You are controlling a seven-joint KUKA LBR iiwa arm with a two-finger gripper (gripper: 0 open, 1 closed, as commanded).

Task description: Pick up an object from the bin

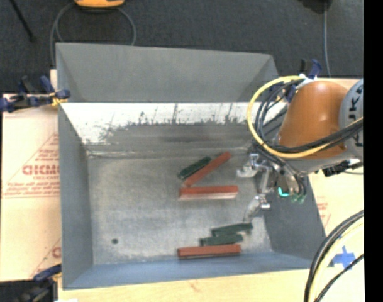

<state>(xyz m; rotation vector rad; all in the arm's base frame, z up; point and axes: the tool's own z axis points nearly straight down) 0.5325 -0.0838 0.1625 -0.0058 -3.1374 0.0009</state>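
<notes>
Gripper (259, 190) sits low on the 3 o'clock side of the bin (75, 187), under the arm's orange cover (310, 115). Released or clenched: cannot tell from this angle. Nearest thing is a flat red-brown bar (209, 192) lying roughly 9-to-3 across mid-floor, its right end near the gripper, at the gripper's 9 o'clock. Only its left end lies close against a neighbour, so by my reading it is the cleanest candidate. At the gripper's 7 o'clock is a dark green piece (227, 233), close against a second red-brown bar (209, 251) along the 6 o'clock wall. Toward 10 o'clock, a green stick (196, 167) and a reddish stick (215, 163) lie overlapped. Judgement: the step in hand is lining up over a target, and nothing is lifted yet. To do it well, shift toward 9 o'clock until centred on the bar's middle, not its end. Set the closing direction across the bar's narrow width, 12-to-6, descend straight, and close only once down at the floor. Risks: the bar is low and flat, so an end grab may tip or slip, and the sloped 3 o'clock wall crowds the wrist.
</notes>
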